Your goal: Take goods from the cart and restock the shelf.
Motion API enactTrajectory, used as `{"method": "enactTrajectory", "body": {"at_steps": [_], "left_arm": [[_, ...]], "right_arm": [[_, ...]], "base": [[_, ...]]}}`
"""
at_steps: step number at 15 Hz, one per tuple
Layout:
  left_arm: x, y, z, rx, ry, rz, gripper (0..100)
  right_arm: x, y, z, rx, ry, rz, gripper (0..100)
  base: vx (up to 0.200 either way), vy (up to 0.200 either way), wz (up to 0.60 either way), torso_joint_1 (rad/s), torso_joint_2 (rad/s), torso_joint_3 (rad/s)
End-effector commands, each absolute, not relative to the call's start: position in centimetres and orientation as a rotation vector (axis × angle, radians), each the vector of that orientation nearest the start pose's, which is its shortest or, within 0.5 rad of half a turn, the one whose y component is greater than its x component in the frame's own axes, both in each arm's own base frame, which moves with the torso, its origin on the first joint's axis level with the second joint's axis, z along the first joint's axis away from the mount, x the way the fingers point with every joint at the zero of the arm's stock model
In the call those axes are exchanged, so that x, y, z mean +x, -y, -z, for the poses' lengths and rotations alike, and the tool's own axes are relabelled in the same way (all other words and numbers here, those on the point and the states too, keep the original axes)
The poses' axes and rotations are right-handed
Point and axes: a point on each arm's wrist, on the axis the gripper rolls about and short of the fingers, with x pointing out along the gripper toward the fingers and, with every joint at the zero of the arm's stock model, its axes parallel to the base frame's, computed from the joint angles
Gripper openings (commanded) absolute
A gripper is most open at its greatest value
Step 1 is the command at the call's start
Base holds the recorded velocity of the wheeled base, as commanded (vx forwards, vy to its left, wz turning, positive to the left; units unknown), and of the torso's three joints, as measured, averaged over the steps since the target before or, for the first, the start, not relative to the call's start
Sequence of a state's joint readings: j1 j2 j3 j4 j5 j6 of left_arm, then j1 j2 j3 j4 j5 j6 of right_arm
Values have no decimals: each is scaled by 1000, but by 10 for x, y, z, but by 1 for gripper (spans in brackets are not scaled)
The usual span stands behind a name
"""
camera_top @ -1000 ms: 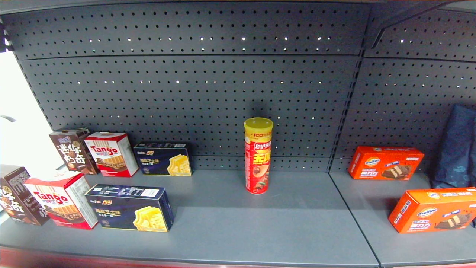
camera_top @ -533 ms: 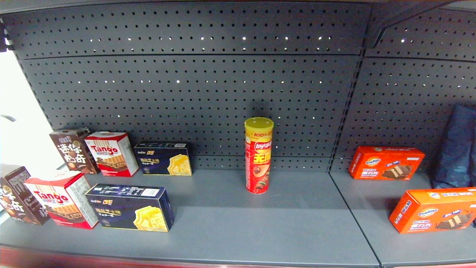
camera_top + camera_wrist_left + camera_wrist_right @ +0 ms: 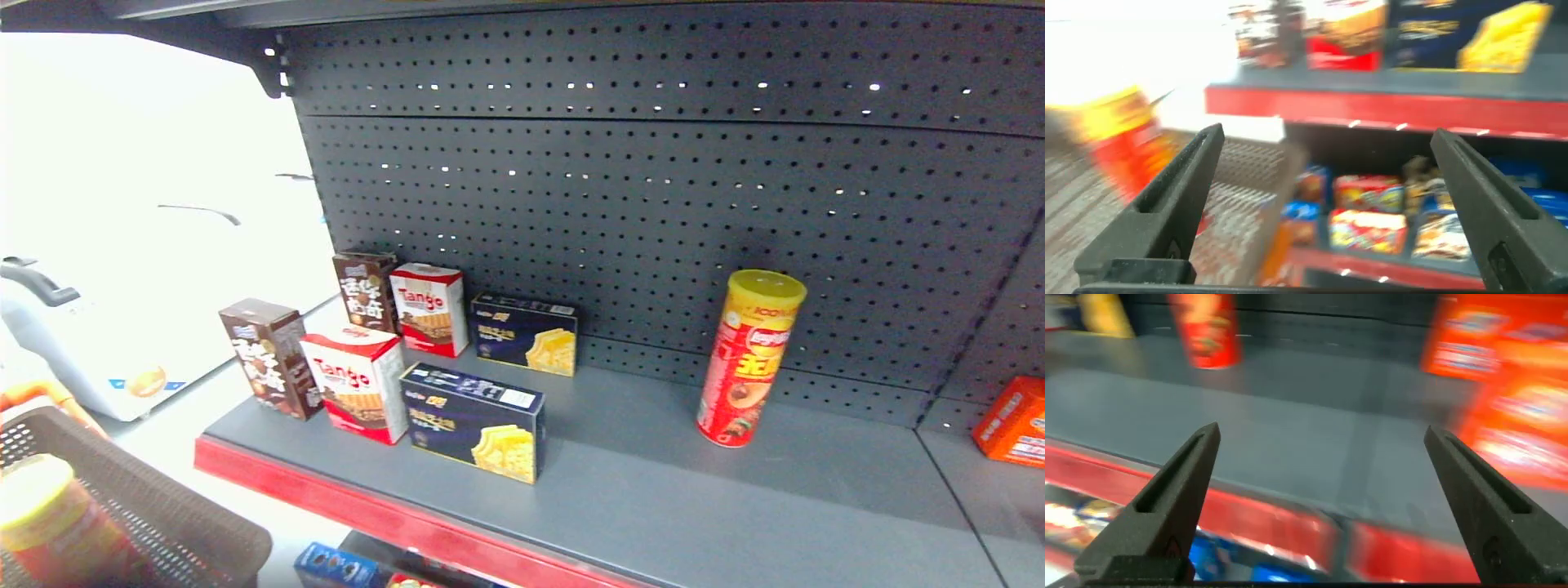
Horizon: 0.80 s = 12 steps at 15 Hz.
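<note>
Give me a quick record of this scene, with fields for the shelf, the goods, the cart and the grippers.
Shelf: grey metal shelf, dark pegboard back
Can: tall red chip can with yellow lid, upright, mid-shelf
Boxes: brown boxes, red-and-white boxes, navy boxes, two rows at shelf's left end
Cart: dark mesh cart basket holding another yellow-lidded red can
Grippers: left gripper and right gripper, both jaws open, empty

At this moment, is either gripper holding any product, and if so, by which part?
Nothing is held. The left gripper is open and empty; the right gripper, facing the shelf, is open and empty too.
</note>
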State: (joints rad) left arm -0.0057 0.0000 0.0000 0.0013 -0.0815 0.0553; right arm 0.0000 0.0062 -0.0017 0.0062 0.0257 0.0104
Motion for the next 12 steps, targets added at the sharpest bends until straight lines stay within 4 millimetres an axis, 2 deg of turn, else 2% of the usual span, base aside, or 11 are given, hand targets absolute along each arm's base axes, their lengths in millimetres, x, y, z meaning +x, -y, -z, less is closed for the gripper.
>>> {"method": "enactTrajectory", "body": {"at_steps": [1, 9, 12], "left_arm": [[-23, 2, -75, 55, 1, 87, 100], [-23, 2, -75, 55, 1, 87, 100], [-23, 2, -75, 55, 1, 87, 100]], "right_arm": [[-22, -1, -75, 11, -12, -26, 100], [-22, -1, -75, 11, -12, -24, 100], [-22, -1, -76, 11, -11, -23, 100]], "base": [[0, 0, 600, 2, -7, 2], [0, 0, 600, 2, 4, 2], [0, 0, 0, 0, 0, 0]]}}
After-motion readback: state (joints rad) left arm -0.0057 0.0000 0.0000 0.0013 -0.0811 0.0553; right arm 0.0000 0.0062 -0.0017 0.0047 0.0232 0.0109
